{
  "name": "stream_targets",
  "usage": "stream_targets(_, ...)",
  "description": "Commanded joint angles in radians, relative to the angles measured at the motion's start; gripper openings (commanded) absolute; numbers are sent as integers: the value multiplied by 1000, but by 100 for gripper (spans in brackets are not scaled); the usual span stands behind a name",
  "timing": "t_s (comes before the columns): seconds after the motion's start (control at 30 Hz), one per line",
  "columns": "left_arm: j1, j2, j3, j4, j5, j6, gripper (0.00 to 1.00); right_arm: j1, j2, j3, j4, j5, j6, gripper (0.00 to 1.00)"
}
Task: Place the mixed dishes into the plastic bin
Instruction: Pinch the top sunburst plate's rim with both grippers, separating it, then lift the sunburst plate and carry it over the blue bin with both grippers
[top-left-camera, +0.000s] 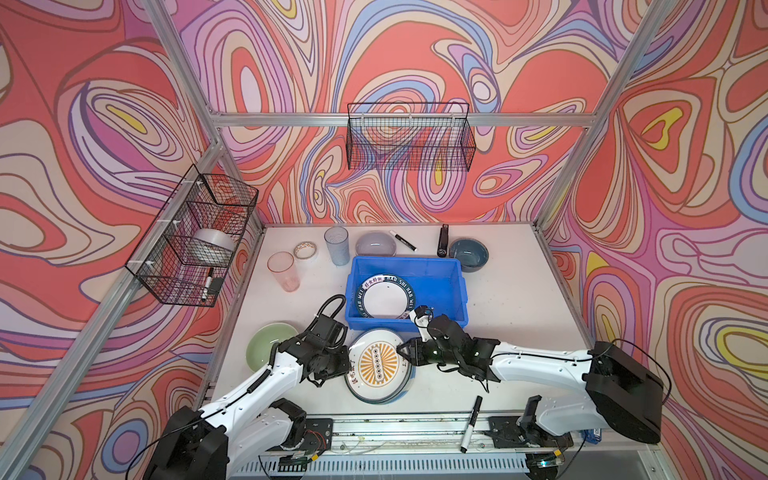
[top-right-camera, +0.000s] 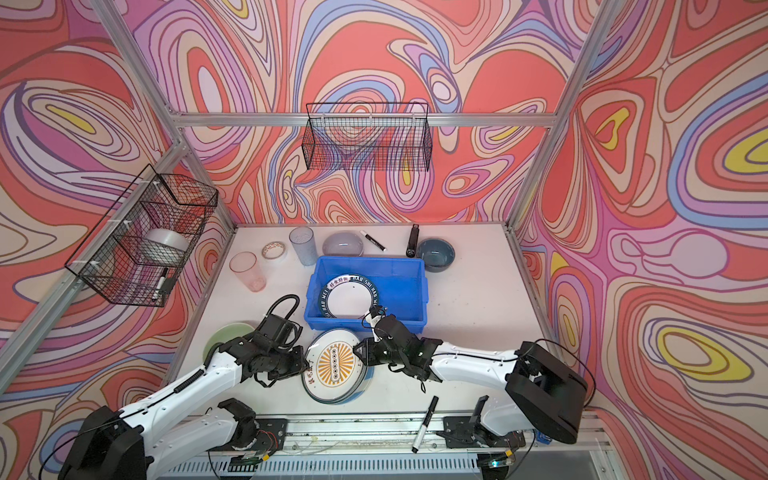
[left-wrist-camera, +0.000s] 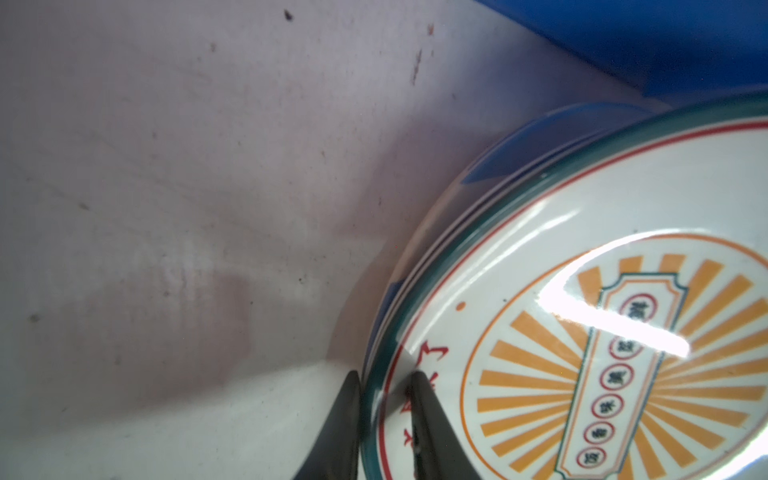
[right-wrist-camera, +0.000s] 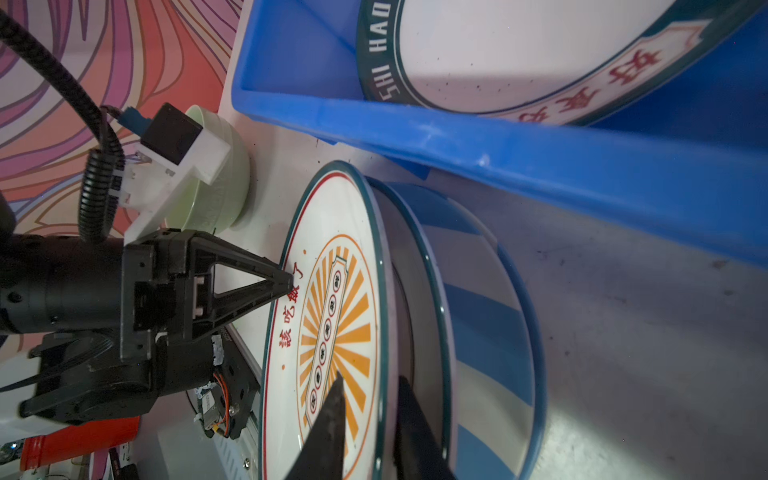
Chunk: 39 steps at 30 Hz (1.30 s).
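Nearest the lens: black-and-white marker (top-left-camera: 471, 424) lying on the front rail between the two arm bases. Not a task item.

Left gripper (left-wrist-camera: 384, 415): jaws nearly together, pinching the rim of the sunburst plate (top-left-camera: 376, 365), with one finger on its face and one outside the edge.

Right gripper (right-wrist-camera: 372, 415): jaws equally narrow, clamped across the opposite rim of the same plate.

Sunburst plate: held at both sides and tilted, its far edge just beside the near wall of the blue bin (top-left-camera: 457, 286).

Striped plate (right-wrist-camera: 490, 332): flat on the bench (top-left-camera: 519, 332) at the bottom, with another green-rimmed plate between it and the sunburst plate. The upper two are apart on the right gripper's side.

In the bin: lettered plate (top-left-camera: 386, 301), tilted, in the left part.

Outside the bin, on the bench:
- green bowl (top-left-camera: 266, 347)
- pink tumbler (top-left-camera: 284, 270)
- bluish tumbler (top-left-camera: 336, 245)
- lavender bowl (top-left-camera: 375, 244)
- dark blue bowl (top-left-camera: 468, 253)

Step in hand, by judgement: second plate, in a two-armed lift. The next move calls for raising the plate above the bin's near rim and carrying it forward. It then goes down onto or beside the lettered plate, with both arms matched so the rim does not slip.

Hard to make out:
- The striped plate is almost wholly covered in both top views.
- Whether the sunburst plate touches the middle plate on the left gripper's side cannot be told.
- The finger roots are cut off in both wrist views.
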Motion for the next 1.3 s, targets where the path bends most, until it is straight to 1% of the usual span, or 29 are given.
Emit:
stream_targets(0.0, -6, -10, -12, 49, 41, -11, 25, 17, 22, 26, 42, -67, -7, 19)
stream_targets(0.17, -5, -14, -6, 38, 40, -12, 26, 17, 13, 43, -13, -56, -13, 14)
stream_targets(0.3, -5, -31, 15, 7, 22, -14, 29, 16, -31, 60, -87, -26, -26, 8)
stream_targets(0.37, -6, -33, 35, -20, 9, -11, 31, 15, -57, 71, -121, -17, -31, 6)
stream_targets(0.57, -5, -33, 160, -119, -38, 21, 39, 15, -102, 138, -268, 21, -45, 1)
stream_targets(0.67, -4, -26, 241, -194, -67, 48, 41, 16, -116, 195, -363, 32, -54, 0)
stream_targets(0.8, -1, -16, 348, -263, -126, 84, 47, 9, -138, 275, -502, 88, -83, 0)
stream_targets(0.9, 24, 5, 425, -295, -125, 115, 48, -32, -144, 334, -564, 74, -84, 0)
stream_targets(1.03, 60, 31, 504, -314, -129, 153, 50, -91, -138, 409, -634, 79, -119, 0)
stream_targets(1.17, 121, 63, 557, -316, -126, 183, 50, -204, -112, 451, -634, 37, -130, 0)
stream_targets(1.27, 140, 101, 595, -313, -157, 212, 49, -269, -75, 501, -631, 64, -157, 0)
